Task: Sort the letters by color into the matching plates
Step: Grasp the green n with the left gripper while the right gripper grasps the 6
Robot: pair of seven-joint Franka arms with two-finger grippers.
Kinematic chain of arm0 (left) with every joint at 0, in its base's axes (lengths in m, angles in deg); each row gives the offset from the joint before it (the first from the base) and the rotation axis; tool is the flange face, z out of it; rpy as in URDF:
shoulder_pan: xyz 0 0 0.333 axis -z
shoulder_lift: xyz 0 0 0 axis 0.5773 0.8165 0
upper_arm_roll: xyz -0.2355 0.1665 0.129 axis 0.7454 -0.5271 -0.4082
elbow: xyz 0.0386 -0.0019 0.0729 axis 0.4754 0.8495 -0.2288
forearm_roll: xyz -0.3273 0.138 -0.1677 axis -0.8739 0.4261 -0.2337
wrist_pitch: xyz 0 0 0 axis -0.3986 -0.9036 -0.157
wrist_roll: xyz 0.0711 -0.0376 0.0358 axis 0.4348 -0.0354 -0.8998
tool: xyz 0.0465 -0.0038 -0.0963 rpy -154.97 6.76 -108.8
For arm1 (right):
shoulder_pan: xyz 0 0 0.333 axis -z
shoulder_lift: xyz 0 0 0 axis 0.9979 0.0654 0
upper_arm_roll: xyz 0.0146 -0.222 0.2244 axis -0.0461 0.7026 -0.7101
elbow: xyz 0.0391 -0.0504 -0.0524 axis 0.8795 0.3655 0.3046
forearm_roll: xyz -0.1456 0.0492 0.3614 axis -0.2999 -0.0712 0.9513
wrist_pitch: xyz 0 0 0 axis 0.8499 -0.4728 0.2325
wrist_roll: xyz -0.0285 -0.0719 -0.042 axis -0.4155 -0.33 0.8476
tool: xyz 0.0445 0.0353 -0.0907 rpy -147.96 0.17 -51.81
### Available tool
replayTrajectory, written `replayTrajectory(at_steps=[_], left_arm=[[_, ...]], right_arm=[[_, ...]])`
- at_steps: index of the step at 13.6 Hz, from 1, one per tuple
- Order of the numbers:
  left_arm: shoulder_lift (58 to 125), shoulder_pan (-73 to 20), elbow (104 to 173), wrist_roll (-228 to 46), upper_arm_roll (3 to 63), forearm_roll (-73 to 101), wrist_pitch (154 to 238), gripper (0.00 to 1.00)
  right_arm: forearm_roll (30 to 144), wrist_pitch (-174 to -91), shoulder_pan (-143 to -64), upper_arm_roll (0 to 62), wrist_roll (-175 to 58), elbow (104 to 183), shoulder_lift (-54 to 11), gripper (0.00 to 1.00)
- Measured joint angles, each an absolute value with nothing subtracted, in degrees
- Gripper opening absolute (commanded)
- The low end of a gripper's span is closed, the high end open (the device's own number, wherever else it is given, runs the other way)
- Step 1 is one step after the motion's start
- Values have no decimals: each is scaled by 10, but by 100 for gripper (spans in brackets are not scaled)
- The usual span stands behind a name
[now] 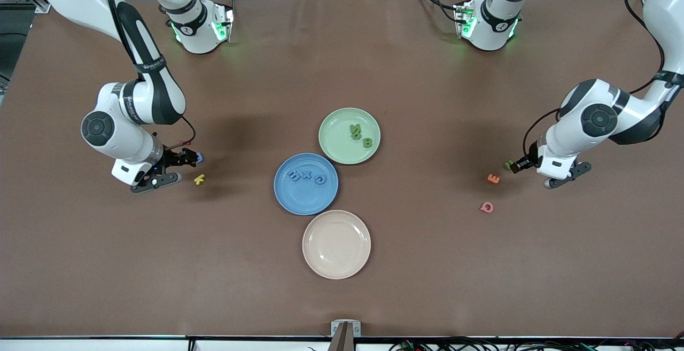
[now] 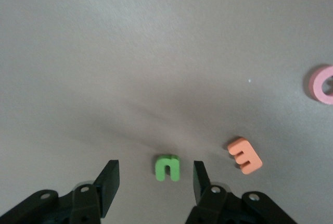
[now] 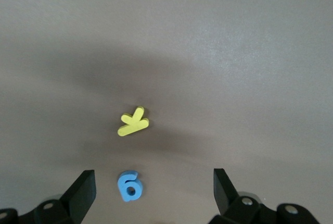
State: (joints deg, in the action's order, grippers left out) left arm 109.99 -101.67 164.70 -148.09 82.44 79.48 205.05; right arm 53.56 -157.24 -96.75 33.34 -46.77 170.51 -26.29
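While both grippers sit low | left gripper (image 2: 156,179) half-open, straddling green u (image 2: 167,167), no contact | right gripper (image 3: 154,190) wide, blue g (image 3: 129,185) between fingers | orange E (image 2: 244,154) at u's 7-8 o'clock in the front view

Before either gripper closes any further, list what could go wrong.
1. The left gripper straddles the green u, but the orange E lies just outside one finger and might get nudged.
2. The blue g sits off-centre between the open fingers of the right gripper, so closing may push or twist it.
3. The yellow letter lies close by.
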Motion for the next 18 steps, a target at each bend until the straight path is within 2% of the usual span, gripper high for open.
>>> replayTrajectory(at_steps=[5, 9, 12, 15, 16, 17, 18], left_arm=[[1106, -1011, 1660, -1490, 792, 797, 2087, 63], [1114, -1008, 1663, -1490, 784, 798, 2098, 61], [1114, -998, 1663, -1490, 779, 798, 2098, 56], [1114, -994, 1663, -1490, 769, 798, 2099, 51], [1114, -991, 1663, -1490, 764, 798, 2102, 44], [1114, -987, 1663, -1490, 758, 798, 2109, 22], [1114, -985, 1663, -1490, 757, 798, 2112, 7]], right_arm=[[536, -1648, -968, 324, -465, 1756, -250, 99], [536, -1662, -968, 322, -465, 1780, -250, 94], [536, -1677, -971, 320, -465, 1796, -250, 76], [536, -1678, -974, 318, -465, 1800, -250, 68], [536, -1679, -975, 318, -465, 1802, -249, 66], [536, -1679, -976, 318, -465, 1803, -247, 63], [536, -1680, -977, 318, -465, 1804, -246, 58]])
